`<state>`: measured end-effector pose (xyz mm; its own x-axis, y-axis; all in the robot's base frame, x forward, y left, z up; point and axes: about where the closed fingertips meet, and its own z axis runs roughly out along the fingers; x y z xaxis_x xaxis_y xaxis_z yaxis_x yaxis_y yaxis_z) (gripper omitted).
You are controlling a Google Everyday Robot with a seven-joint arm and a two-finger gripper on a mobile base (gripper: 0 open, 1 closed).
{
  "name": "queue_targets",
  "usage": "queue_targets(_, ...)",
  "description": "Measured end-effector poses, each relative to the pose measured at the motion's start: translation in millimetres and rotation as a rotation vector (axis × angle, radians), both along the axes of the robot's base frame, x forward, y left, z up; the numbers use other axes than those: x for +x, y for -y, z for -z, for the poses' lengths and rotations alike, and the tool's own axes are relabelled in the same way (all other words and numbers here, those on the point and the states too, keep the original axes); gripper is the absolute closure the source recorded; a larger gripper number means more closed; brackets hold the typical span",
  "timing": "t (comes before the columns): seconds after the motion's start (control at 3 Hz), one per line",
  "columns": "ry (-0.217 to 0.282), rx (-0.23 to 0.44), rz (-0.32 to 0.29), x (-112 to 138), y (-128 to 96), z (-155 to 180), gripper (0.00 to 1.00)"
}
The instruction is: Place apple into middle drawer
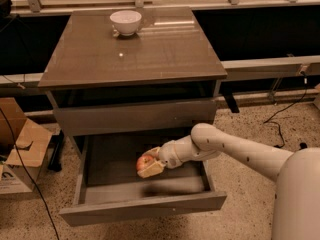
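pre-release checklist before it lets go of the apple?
1. Middle drawer pulled open: ok.
2. Apple held in gripper, fingers closed around it: ok.
3. Apple over the drawer interior, inside its walls: ok.
4. Apple touching the drawer floor: cannot tell.
5. Upper drawer front shut, above the arm: ok.
6. White bowl on the cabinet top, away from the arm: ok.

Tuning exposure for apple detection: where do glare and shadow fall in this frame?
Camera view: glare streaks the cabinet top beside the bowl; the drawer is dim inside, and the gripper, holding the apple over its floor, casts a soft shadow there.
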<state>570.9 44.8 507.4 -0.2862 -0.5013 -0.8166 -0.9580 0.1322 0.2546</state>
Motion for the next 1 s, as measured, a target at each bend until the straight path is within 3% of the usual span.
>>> queue_targets(0.67, -0.020, -0.006, 0.035, -5, 1, 15, 1.00)
queue_targets(1.0, -0.051, -0.025, 0.049, -14, 1, 41, 1.00)
